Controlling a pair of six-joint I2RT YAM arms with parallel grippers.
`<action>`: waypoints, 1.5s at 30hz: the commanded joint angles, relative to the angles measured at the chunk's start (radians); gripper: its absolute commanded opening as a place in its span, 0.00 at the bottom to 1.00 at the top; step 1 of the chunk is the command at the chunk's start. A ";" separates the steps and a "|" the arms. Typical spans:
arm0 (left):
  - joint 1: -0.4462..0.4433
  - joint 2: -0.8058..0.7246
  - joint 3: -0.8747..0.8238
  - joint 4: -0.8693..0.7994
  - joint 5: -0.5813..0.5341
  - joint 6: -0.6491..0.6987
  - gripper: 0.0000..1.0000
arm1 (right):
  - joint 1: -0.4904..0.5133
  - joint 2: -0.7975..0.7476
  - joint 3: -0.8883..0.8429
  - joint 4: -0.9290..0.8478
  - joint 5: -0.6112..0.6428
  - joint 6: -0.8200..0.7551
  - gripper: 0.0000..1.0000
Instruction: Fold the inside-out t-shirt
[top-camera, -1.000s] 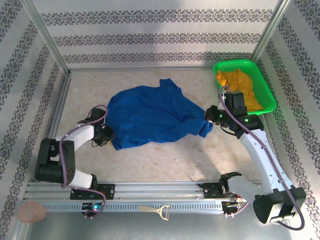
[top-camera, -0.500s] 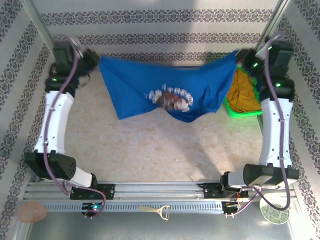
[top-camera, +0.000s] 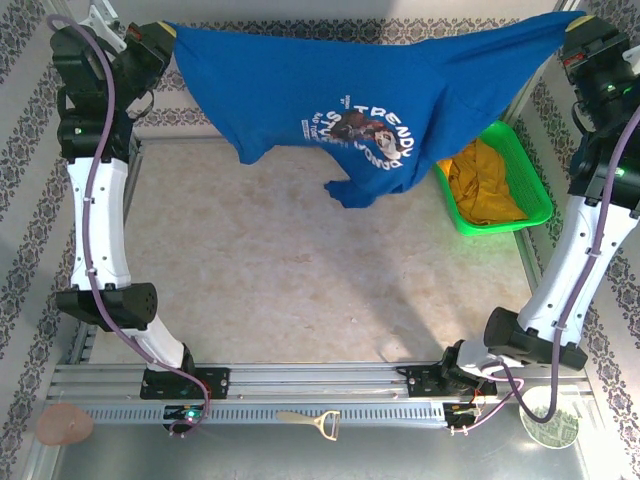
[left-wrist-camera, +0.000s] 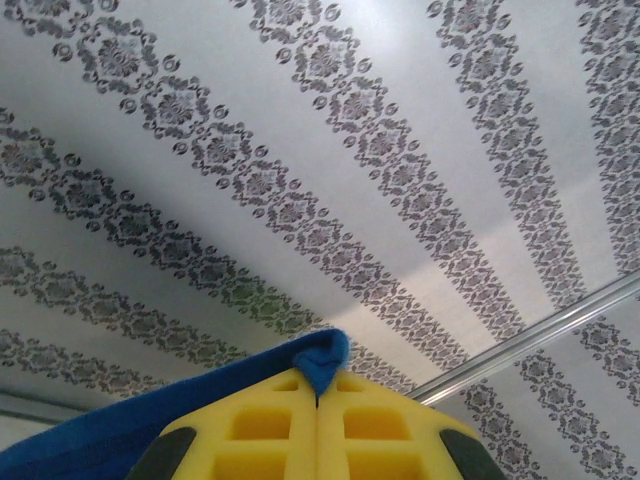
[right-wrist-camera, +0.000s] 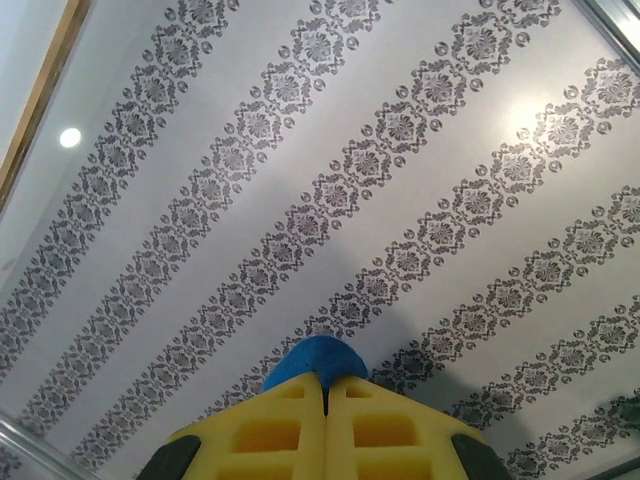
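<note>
The royal-blue t-shirt hangs stretched high above the table between both arms, its white print facing the top camera. My left gripper holds its left corner at the upper left; my right gripper holds the other corner at the upper right. In the left wrist view the yellow jaws are pressed together at the left gripper, with a tuft of the blue t-shirt pinched at their tip. The right wrist view gives the same: the right gripper is shut on a fold of the t-shirt.
A green basket holding a mustard-yellow garment sits at the right of the table, partly under the shirt's hanging edge. A bottle opener lies on the front rail. Patterned walls enclose the beige table.
Both arms have lifted the t-shirt from a heap on the table to a high spread, rising further and moving apart over the last half second. Both grippers stayed shut on it.
</note>
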 joint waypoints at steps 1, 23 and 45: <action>0.028 -0.086 0.037 0.099 -0.042 -0.051 0.00 | -0.057 -0.017 0.043 0.121 -0.022 0.106 0.00; 0.100 0.485 0.484 -0.097 0.061 -0.074 0.00 | 0.353 0.385 0.352 -0.039 0.175 -0.164 0.00; 0.166 0.389 0.399 0.015 0.276 -0.088 0.00 | 0.407 0.275 0.303 0.084 0.183 -0.246 0.00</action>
